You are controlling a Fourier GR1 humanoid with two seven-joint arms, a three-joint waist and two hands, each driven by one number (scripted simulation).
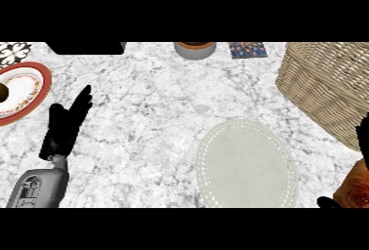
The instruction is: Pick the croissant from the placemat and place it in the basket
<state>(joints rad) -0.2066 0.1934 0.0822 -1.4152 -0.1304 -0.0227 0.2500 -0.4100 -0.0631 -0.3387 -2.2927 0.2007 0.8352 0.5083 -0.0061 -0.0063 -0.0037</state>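
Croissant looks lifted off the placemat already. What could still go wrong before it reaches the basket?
1. The right hand holds the croissant at the view's right edge, mostly out of frame, so how well it is held cannot be checked; it might slip.
2. The basket has a tall woven wall facing the hand; a low carry could catch its rim.
3. The left hand rests open near the red-rimmed plate; any swing could nudge it.

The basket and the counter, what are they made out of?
The basket looks like woven wicker, tan and matte: criss-crossing strands show all over its wall. The counter looks like polished marble or similar stone, white with grey veins, though it could be an imitation.
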